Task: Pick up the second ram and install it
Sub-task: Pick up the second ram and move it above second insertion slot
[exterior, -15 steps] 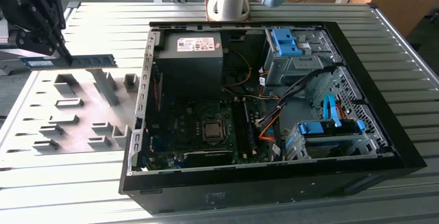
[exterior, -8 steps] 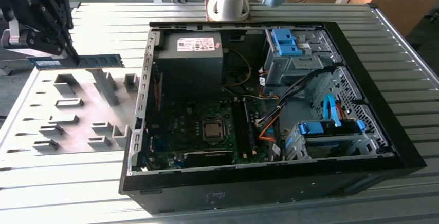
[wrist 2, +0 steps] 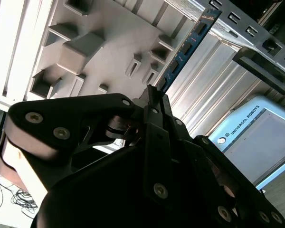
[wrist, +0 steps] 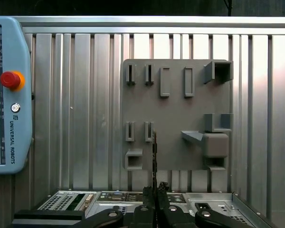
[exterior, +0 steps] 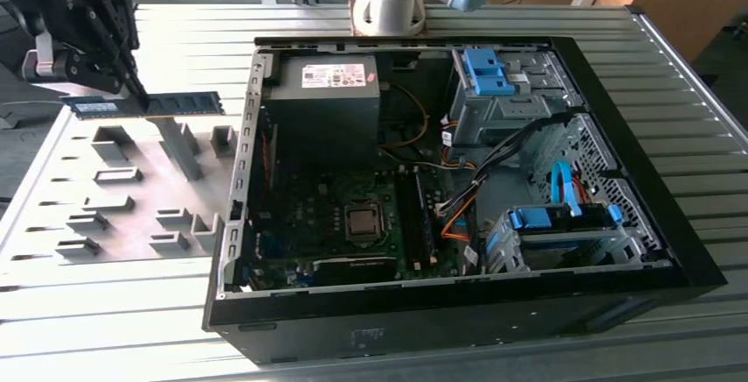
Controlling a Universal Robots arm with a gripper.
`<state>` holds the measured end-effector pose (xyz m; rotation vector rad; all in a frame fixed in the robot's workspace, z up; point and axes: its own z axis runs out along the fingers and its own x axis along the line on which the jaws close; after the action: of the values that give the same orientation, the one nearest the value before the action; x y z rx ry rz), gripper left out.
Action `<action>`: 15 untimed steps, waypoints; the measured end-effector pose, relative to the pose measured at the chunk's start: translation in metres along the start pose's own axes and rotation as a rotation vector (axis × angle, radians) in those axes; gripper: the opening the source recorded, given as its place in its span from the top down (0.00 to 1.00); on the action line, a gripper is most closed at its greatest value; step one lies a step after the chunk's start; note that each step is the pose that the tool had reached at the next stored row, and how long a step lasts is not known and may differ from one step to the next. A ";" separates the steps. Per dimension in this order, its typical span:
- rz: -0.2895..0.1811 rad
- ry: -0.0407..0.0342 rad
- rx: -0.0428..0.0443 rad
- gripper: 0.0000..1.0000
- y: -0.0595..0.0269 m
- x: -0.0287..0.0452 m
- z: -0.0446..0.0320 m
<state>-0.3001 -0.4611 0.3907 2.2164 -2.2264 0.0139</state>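
The second ram [exterior: 152, 104], a slim green-blue stick with dark chips, hangs level above the grey fixture plate [exterior: 129, 198] on the exterior view's left. My gripper [exterior: 132, 95] is shut on it, black fingers pinching the stick near its middle. In the second wrist view the ram [wrist 2: 186, 46] runs out from the fingertips [wrist 2: 153, 93] over the plate. Seen edge-on in the first wrist view, the ram [wrist: 155, 154] is a thin dark line rising from the gripper [wrist: 156, 189]. The open computer case [exterior: 654, 215] lies to the exterior view's right, its motherboard [exterior: 339, 215] exposed.
Grey fixture blocks [wrist: 213, 142] stand up from the plate. Inside the case are a power supply [exterior: 321, 93], blue drive-bay clips [exterior: 485, 71] and loose cables [exterior: 468, 211]. A teach pendant [wrist: 4, 95] lies on the ribbed metal table [exterior: 105, 312]. The arm's base [exterior: 386, 5] is behind the case.
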 end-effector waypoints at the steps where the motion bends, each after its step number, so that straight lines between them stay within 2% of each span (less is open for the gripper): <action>1: 0.000 0.0000 0.0000 0.86 -0.0014 0.0000 0.0000; 15: 0.000 0.0000 0.0000 0.86 -0.0205 -0.0001 0.0001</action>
<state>-0.2796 -0.4610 0.3907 2.2164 -2.2264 0.0139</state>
